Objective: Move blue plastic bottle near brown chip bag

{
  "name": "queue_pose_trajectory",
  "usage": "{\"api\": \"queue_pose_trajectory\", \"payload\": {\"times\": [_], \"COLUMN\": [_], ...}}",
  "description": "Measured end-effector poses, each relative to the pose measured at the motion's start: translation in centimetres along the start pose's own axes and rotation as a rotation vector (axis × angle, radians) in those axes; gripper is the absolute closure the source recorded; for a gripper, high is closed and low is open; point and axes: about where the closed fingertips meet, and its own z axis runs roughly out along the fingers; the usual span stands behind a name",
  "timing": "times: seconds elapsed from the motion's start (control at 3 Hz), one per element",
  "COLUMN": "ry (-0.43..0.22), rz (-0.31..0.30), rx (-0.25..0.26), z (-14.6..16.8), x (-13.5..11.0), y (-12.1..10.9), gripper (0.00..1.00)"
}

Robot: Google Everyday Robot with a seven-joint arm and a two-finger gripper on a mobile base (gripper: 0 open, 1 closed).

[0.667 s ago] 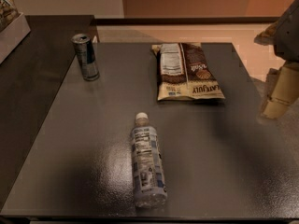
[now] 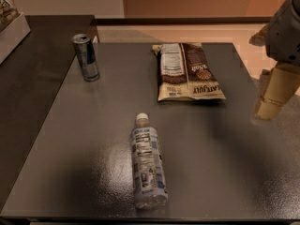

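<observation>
The blue plastic bottle (image 2: 148,167) lies on its side near the front of the dark table (image 2: 70,139), its white cap pointing toward the back. The brown chip bag (image 2: 187,71) lies flat at the back middle of the table, nutrition panel up, only a short gap beyond the cap. My gripper (image 2: 274,95) hangs at the right edge of the view, above the table's right side, to the right of the bag and well away from the bottle. It holds nothing that I can see.
A slim blue-silver can (image 2: 86,57) stands upright at the back left of the table. A white box (image 2: 11,29) sits on a darker counter at the far left. The table's right edge runs just under the gripper.
</observation>
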Motion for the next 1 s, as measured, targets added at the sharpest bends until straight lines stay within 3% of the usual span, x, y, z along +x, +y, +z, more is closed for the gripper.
{"api": "queue_pose_trajectory", "payload": {"times": [0.67,1.0], "ry": [0.056,0.062], "rz": [0.078,0.179], "rx": [-0.026,-0.054], "z": [1.7,2.0], "x": [-3.7,-5.2], "y": [2.8,4.5], "gripper": [0.00,0.00]}}
